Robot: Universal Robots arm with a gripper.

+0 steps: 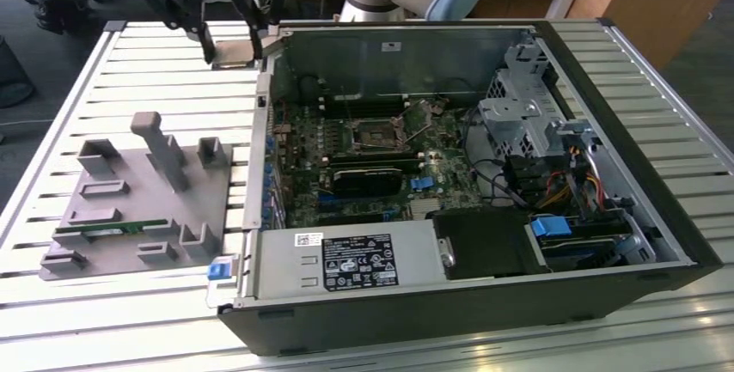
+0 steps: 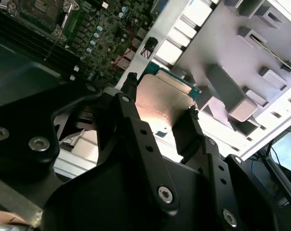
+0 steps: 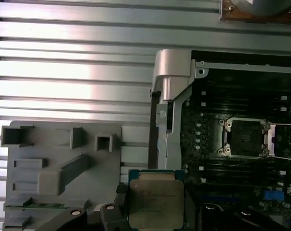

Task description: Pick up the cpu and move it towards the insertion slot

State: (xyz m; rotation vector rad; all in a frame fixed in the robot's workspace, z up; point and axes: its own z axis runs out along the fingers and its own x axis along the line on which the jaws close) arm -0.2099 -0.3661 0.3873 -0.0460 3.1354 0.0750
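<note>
In the exterior view the claw (image 1: pixel 235 45) hangs above the slatted surface (image 1: pixel 149 80), just beside the open computer case (image 1: pixel 459 320). The insertion slot (image 1: pixel 379 134) lies inside the case, well apart from the claw; the grey fixture (image 1: pixel 137 200) sits on the surface on the claw's other side.

In the second wrist view the two fingers (image 2: pixel 131 94) are clamped on opposite edges of the cpu (image 2: pixel 162 101), its silvery top showing between them.

In the first wrist view the cpu (image 3: pixel 156 202) is held level in the claw, with the insertion slot (image 3: pixel 245 137) nearby on the board.

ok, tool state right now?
Tool: shut on the cpu, held in the air beside the open computer case, short of the insertion slot.
</note>
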